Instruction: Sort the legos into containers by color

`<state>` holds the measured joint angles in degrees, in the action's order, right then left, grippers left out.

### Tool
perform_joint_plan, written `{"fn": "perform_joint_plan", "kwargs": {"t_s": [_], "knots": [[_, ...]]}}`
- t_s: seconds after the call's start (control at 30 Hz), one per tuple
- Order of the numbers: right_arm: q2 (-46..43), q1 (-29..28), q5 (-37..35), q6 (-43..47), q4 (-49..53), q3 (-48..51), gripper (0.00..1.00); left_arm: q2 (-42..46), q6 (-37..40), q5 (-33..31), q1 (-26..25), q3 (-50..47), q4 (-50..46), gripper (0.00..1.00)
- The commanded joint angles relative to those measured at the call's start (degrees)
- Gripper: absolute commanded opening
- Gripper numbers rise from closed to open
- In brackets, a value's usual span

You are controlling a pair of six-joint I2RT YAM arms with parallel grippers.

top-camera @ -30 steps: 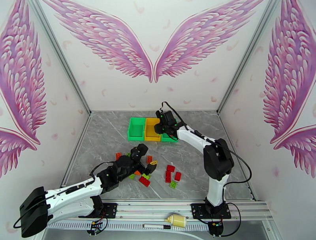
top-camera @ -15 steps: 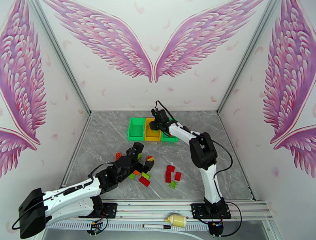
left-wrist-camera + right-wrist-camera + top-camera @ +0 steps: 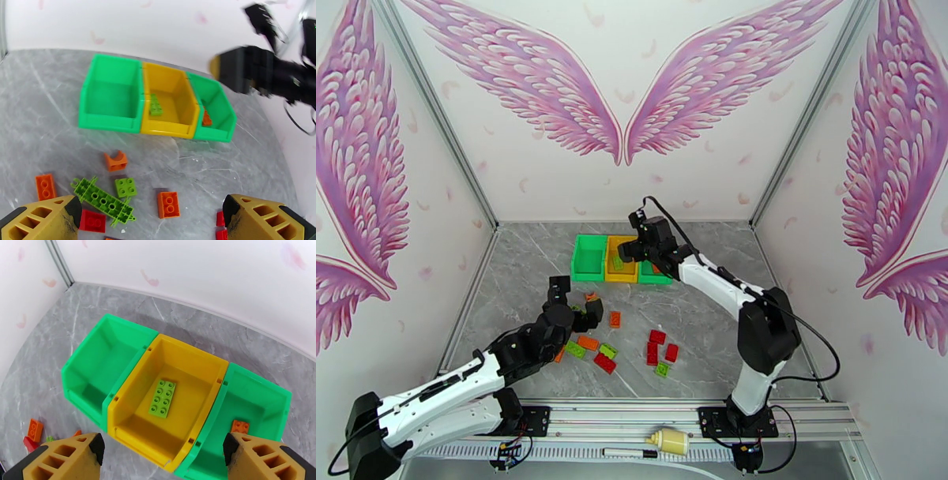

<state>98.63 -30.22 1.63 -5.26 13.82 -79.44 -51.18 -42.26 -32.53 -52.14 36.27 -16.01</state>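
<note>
Containers: you have three bins (image 3: 620,276) touching side by side in a row at the far side of the table (image 3: 521,276), two green with one yellow between them.
Left green bin (image 3: 91,354): you see its bare green floor.
Yellow bin (image 3: 189,360): one lime green brick (image 3: 162,398) lies flat on the floor, studs up.
Right green bin (image 3: 256,390): one orange brick (image 3: 240,426) sits on the floor near the front wall.
Loose red bricks (image 3: 657,337): you can count four on the table in the overhead view, three clustered on the right and one nearer the middle.
Loose orange bricks (image 3: 615,319): at least three, scattered near the left arm.
Loose lime bricks (image 3: 608,350): at least three; more may be hidden by the left arm.
Right gripper (image 3: 162,449): your jaws stand wide apart with nothing between them, hanging above the yellow bin.
Left gripper (image 3: 152,215): spread fully apart and holding nothing, it hovers over the loose pile, well short of the bins.
</note>
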Motion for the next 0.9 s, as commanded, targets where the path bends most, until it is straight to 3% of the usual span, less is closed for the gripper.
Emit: {"fn": "perform_joint_plan", "kwargs": {"t_s": [0.0, 0.27, 0.4, 0.67, 0.87], "knots": [[-5.62, -1.06, 2.25, 0.78, 0.88, 5.22, 0.84, 1.08, -10.12, 0.10, 1.92, 0.91, -7.86, 0.99], [-16.60, -2.78, 3.65, 0.12, 4.34, 14.61, 0.85, 0.95, -17.84, 11.17, 10.77, -1.49, -11.16, 0.99], [-19.10, -4.15, 4.19, -1.81, 4.66, 16.89, 0.85, 0.33, -20.33, 15.21, 14.15, -3.57, -12.09, 0.93], [-18.57, -6.07, 5.65, -4.68, 3.95, 17.39, 0.85, -5.10, -17.33, 23.38, 19.29, -6.15, -8.77, 0.80], [-17.55, -6.61, 6.02, -5.54, 4.31, 16.54, 0.85, -9.31, -16.02, 27.39, 21.81, -9.13, -3.74, 0.76]]}}
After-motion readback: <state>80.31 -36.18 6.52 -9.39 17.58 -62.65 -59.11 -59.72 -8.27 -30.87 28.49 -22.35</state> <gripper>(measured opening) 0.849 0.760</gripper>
